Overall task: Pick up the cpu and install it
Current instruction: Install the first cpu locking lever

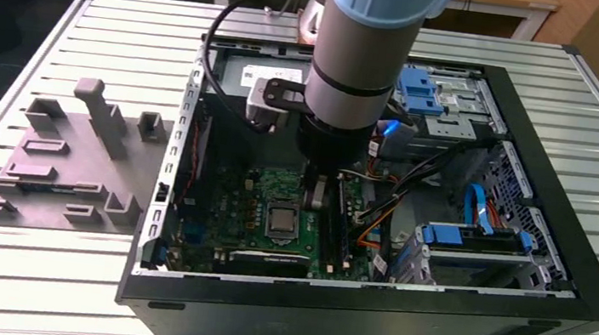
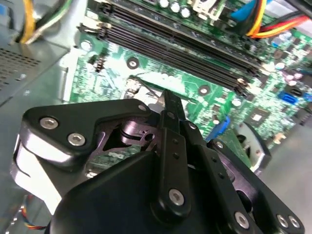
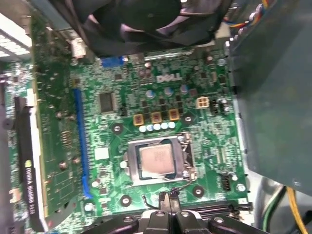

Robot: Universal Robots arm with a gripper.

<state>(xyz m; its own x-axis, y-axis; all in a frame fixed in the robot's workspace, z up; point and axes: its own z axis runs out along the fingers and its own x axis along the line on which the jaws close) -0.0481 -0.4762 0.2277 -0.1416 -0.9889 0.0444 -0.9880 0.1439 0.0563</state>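
A slatted metal tabletop is seen in the exterior view, carrying an open black computer case and, toward the exterior view's left and beside the case, a grey plastic fixture. The arm is lowered from above into the case, over the green board that lies on the case floor. Blue drive brackets and bundled cables are seen on the exterior view's right side of the case.

In the first wrist view the board is shown closely: a black fan, a long blue slot, a card standing on edge, and the metal-framed socket near the middle. The cpu is seated flat inside the socket frame, silvery top upward; in the exterior view it is seen as a pale square on the board, just beside the arm's lower end.

The gripper is held just above the board, near the socket's edge and apart from the cpu. Its fingers are drawn narrowly together, with nothing seen between them. In the second wrist view the gripper points toward the board beside the long black memory slots.
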